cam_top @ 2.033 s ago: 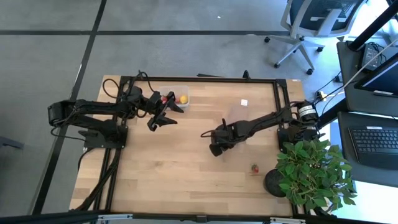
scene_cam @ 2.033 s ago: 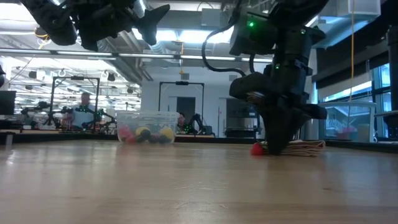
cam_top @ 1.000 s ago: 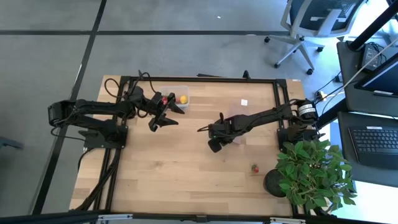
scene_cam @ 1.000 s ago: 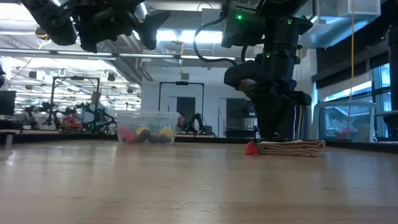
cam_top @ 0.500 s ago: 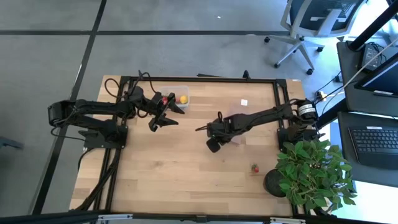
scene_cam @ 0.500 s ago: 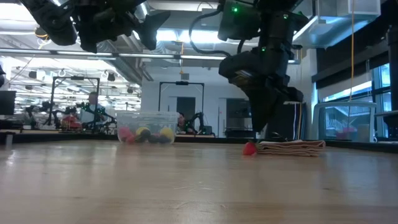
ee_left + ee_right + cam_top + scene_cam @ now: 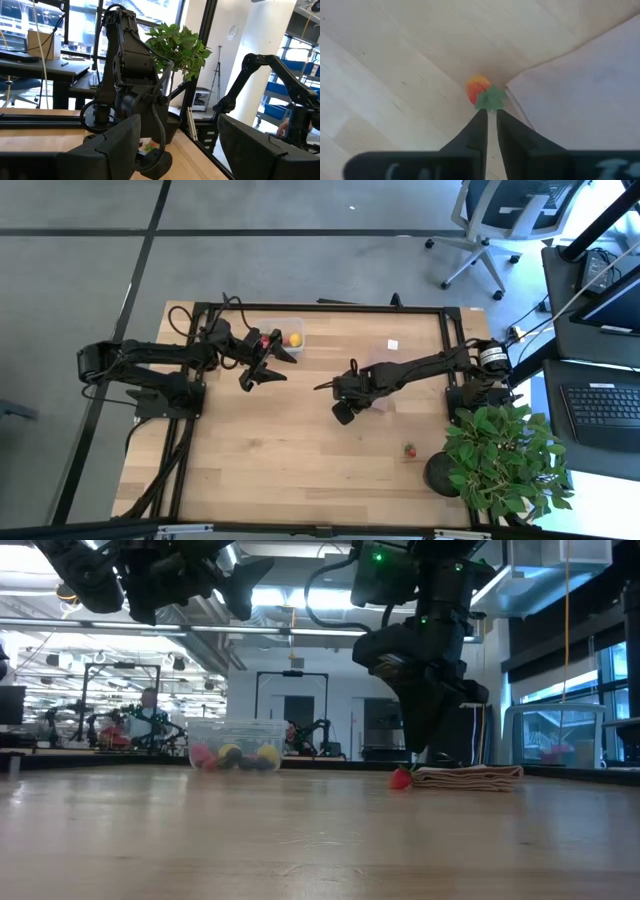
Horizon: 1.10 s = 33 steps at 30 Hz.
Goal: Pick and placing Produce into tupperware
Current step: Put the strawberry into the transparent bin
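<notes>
My right hand (image 7: 340, 414) hangs over the middle of the wooden counter (image 7: 300, 460), pointing down. Its two fingers are drawn almost together with only a thin slit between them, and they grip nothing that I can make out.

Just below the fingertips lies a piece of produce, a small red strawberry (image 7: 477, 88) with a green leafy cap and an orange blush on its far side. It sits on the bare wood, right at the edge of a pale folded cloth (image 7: 580, 90). From counter height, the strawberry rests on the surface, just beside the cloth, with my fingertips slightly above it.

A second red strawberry (image 7: 408, 449) lies well apart, near the counter's right front. It is close to a leafy potted plant (image 7: 500, 455) that crowds that corner.

My left hand (image 7: 268, 363) waits with its fingers spread wide and empty. It hovers above the counter just beside the tupperware (image 7: 283, 330), which stands at the far edge. The tupperware is a clear, round-cornered tub that already holds red, yellow and dark pieces.

Between my two hands the wood is open, and so is the broad near half of the counter. A black frame (image 7: 320, 307) rims the counter. Beyond it stand an office chair (image 7: 500, 220) and a desk with a laptop (image 7: 600, 405).
</notes>
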Tool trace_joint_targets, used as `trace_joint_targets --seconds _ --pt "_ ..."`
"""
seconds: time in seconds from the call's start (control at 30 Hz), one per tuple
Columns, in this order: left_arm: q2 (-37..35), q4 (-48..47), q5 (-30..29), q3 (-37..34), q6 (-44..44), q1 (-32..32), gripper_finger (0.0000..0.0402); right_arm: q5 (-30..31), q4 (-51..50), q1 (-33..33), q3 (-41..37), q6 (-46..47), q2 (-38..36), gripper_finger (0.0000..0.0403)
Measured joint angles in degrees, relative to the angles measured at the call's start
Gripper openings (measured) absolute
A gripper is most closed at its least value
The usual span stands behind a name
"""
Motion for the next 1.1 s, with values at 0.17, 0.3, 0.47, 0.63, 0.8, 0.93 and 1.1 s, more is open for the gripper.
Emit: trace_joint_targets --seconds 0.17,0.3,0.47,0.63,0.8,0.93,1.1 --pt "0.0 0.0 0.0 0.0 0.0 0.0 0.0254 0.0 0.0 0.0 0.0 2.0 0.0 0.0070" --pt "0.0 0.0 0.0 0.0 -0.1 0.0 0.0254 0.0 0.0 0.0 0.0 3.6 0.0 0.0084" --pt "0.0 0.0 0.0 0.0 -0.5 0.0 0.0254 0.0 0.0 0.0 0.0 4.6 0.0 0.0093" --pt "0.0 0.0 -0.1 0.0 -0.6 0.0 0.0254 2.3 0.4 -0.4 0.0 4.4 0.0 0.0096" --pt "0.0 0.0 -0.6 0.0 -3.4 0.0 0.0254 4.2 1.7 -1.1 0.0 2.9 0.0 0.0096" --pt "0.0 0.0 -0.6 0.0 -3.5 0.0 0.0254 4.1 1.5 -1.1 0.0 1.8 0.0 0.0097" --pt "0.0 0.0 -0.7 0.0 -3.6 0.0 0.0254 2.4 1.4 -1.1 0.0 1.0 0.0 0.0097"
